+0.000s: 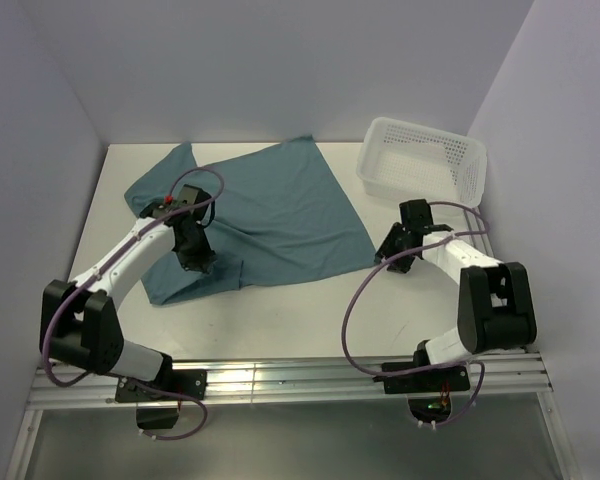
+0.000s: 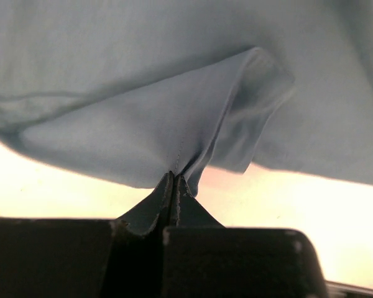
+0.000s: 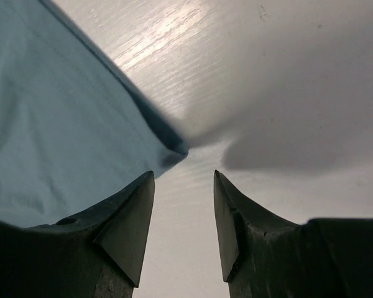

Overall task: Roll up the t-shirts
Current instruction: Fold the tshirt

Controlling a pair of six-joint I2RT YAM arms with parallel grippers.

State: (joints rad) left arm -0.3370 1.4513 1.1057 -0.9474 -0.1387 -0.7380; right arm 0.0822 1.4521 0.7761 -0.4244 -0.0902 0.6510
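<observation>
There is one teal-blue t-shirt (image 1: 280, 210), one white mesh basket (image 1: 477, 170), and two grippers on one white table (image 1: 310, 320).

From above, the t-shirt lies spread with one flap folded over. The left gripper (image 1: 200, 265) is raised above the shirt's near-left part, and the right gripper (image 1: 395, 262) is just beside its near-right corner. The basket stands beyond the right fingers and off to their right, apart from the cloth.

Only the left wrist view shows the grip. The two left fingertips are pressed together on a pinch of cloth, and a fold with a stitched seam rises straight out from between them. Bright table shows under the fold on both sides.

Only the right wrist view shows the other gap. The right fingers (image 3: 127, 223) stand partly apart with nothing between them. The shirt's pointed corner lies on the table just ahead of the tips, and the cloth spreads away past the left finger.

Ahead of the right finger there is bare table. The shirt's near edge runs between the two grippers, and the table is bare on their near side.
</observation>
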